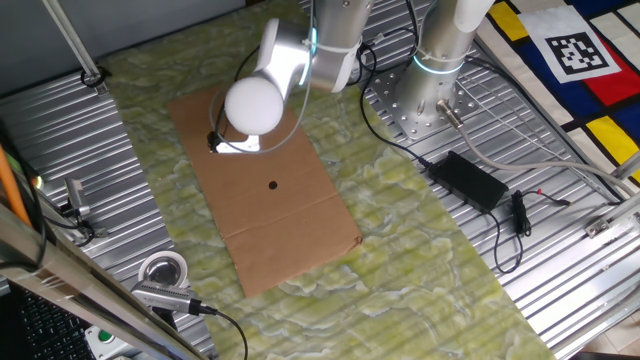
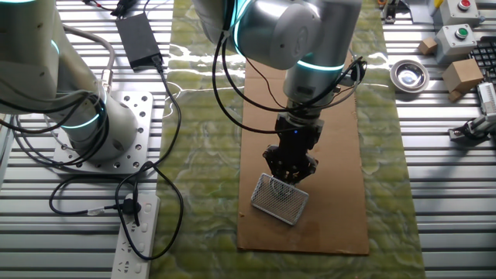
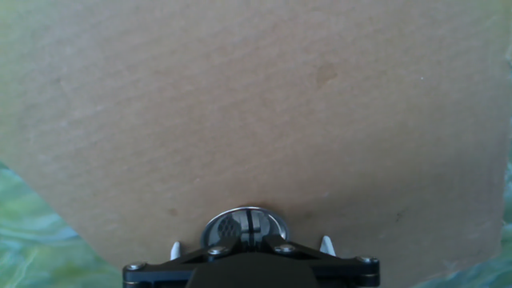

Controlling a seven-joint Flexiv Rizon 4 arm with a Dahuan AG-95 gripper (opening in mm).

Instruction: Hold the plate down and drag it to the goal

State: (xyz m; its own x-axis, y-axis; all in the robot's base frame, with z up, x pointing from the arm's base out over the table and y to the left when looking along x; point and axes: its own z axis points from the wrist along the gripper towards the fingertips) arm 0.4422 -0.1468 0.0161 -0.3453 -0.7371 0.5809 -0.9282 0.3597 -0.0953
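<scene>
In the hand view the plate (image 3: 226, 227), a small round shiny silver disc, lies on brown cardboard (image 3: 256, 104) right under my gripper (image 3: 250, 230). The fingers stand together on its middle, so the gripper is shut and pressing down, not clamped around it. In the other fixed view the gripper (image 2: 291, 172) slants down at the cardboard (image 2: 341, 155). A silver mesh-looking piece (image 2: 280, 199) lies at its tip, and I cannot tell how it relates to the disc. In one fixed view the white wrist joint hides most of the gripper (image 1: 218, 140).
A tiny black dot (image 1: 273, 184) marks the cardboard (image 1: 290, 240) toward its middle. A round silver metal dish sits off the mat on the ribbed metal table; it also shows in the other fixed view (image 2: 408, 75). A black power brick (image 1: 470, 178) and cables lie beside the robot base.
</scene>
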